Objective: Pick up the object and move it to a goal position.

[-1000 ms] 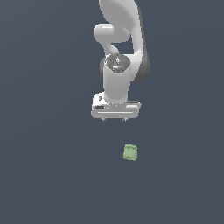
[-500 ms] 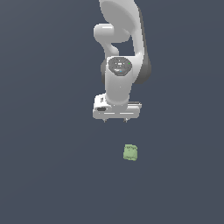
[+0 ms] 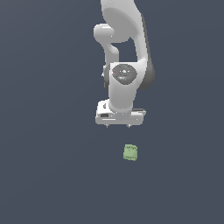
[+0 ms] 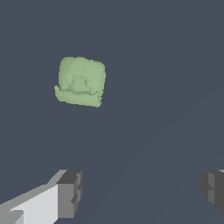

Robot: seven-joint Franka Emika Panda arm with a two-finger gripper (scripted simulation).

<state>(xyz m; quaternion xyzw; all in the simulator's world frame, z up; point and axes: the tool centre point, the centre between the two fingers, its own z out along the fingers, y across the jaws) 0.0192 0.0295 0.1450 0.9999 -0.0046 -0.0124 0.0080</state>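
The object (image 3: 130, 152) is a small pale green, roughly cubic lump lying on the dark grey floor, below and slightly to the exterior view's right of the gripper. It also shows in the wrist view (image 4: 81, 81), apart from the fingers. My white gripper (image 3: 118, 125) hangs from the arm above the floor, with only its short fingertips showing under the hand. In the wrist view the gripper (image 4: 142, 194) has its two grey fingertips (image 4: 70, 194) spread wide with nothing between them. It is open and empty.
The white arm (image 3: 124, 48) rises behind the gripper toward the top of the exterior view. A plain dark grey floor (image 3: 48, 166) fills the scene around it.
The arm and gripper have shifted slightly toward the exterior view's right. The green object has not moved.
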